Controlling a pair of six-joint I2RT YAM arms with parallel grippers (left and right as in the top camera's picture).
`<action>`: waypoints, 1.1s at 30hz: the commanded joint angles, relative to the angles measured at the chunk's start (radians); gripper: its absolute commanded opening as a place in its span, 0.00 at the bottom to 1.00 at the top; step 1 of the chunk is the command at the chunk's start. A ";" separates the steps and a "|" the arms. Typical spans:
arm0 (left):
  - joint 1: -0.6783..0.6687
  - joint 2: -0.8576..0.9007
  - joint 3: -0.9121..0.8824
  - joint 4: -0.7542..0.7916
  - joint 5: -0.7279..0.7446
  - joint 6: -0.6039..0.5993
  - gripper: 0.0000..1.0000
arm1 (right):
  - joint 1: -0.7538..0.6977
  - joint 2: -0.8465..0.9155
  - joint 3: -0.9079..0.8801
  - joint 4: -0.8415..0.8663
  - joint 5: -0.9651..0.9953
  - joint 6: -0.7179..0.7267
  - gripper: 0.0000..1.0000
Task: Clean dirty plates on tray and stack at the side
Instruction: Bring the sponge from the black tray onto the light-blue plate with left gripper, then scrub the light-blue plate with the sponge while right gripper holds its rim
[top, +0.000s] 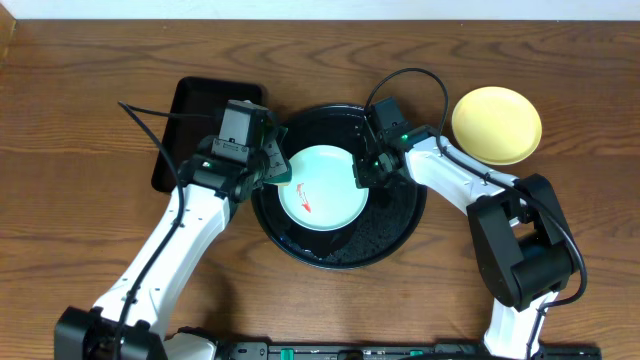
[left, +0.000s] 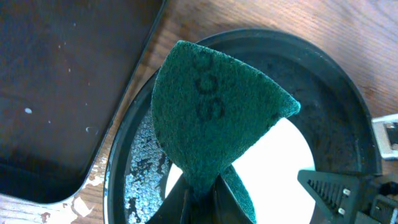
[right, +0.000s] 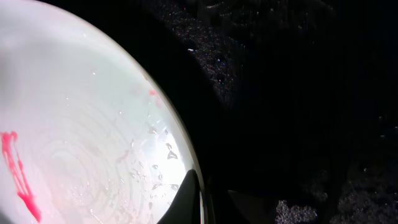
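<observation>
One pale mint-blue round plate (top: 322, 187) lies in the large round black tray (top: 385, 240), right gripper (top: 362, 172) pinching its rim, left gripper (top: 272, 168) clamping a teal wavy sponge (left: 211, 118) beside it; scrubbing step, next probably sponge onto the red smear (top: 303, 199).

The pale mint-blue round shallow plate (top: 322, 186) carries a thin red-orange smear (top: 303, 203). The large round black tray (top: 395, 225) glitters with pale speckles. The dark teal-green fibrous sponge (left: 211, 118) bears darker printed marks. The round yellow plate (top: 497, 124) is plain, the rectangular black tray (top: 190, 120) white-flecked, and the wooden table (top: 90, 90) brown-grained.
</observation>
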 joint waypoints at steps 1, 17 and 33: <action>-0.010 0.034 -0.006 0.005 0.000 -0.066 0.08 | 0.010 0.060 -0.011 -0.001 0.051 -0.008 0.01; -0.175 0.108 -0.006 0.095 -0.014 -0.239 0.08 | 0.001 -0.072 -0.006 -0.113 0.185 0.256 0.01; -0.276 0.314 -0.006 0.245 -0.029 -0.426 0.08 | -0.006 -0.071 -0.006 -0.148 0.170 0.356 0.02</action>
